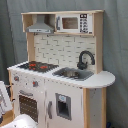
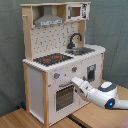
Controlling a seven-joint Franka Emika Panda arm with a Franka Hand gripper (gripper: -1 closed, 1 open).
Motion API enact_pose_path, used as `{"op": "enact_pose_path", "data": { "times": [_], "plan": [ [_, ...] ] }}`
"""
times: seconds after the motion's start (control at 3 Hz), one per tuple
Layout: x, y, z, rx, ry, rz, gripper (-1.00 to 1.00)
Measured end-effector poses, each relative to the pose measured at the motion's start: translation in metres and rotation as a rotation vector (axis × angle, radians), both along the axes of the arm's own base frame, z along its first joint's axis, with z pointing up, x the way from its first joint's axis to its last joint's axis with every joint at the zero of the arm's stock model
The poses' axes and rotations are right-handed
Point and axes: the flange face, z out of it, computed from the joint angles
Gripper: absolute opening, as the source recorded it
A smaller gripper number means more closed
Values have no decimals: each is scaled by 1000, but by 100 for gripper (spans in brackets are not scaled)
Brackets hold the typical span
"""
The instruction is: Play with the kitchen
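The kitchen [image 2: 62, 60] stands upright on a light wooden floor [image 2: 30, 120] before a grey curtain [image 2: 10, 50], its front panels facing the arm. In the second exterior view the tool [image 2: 76, 81] reaches in level from the second exterior view's right, its tip at the top edge of the windowed oven door [image 2: 65, 96], just under the row of knobs [image 2: 56, 76]; whether it touches the door handle cannot be made out, nor whether the tool is spread or pressed together. That level approach probably suits pulling the door open or turning a knob. The black-red stovetop [image 1: 35, 65], sink [image 1: 72, 74] and black faucet [image 1: 85, 59] on the counter [image 1: 102, 79] sit untouched, with hood [image 1: 40, 26] above.
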Motion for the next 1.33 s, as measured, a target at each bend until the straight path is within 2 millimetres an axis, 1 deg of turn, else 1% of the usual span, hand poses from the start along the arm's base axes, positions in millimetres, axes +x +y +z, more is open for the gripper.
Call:
{"op": "enact_pose_path", "data": {
  "times": [0.33,0.67,1.0,1.33],
  "plan": [
    [-9,-14,-1,79,-10,-10,100],
    [-13,-30,-2,154,-28,-24,100],
    [-6,-46,-6,225,-49,-44,100],
    [3,-56,-14,284,-62,-57,100]
  ]
}}
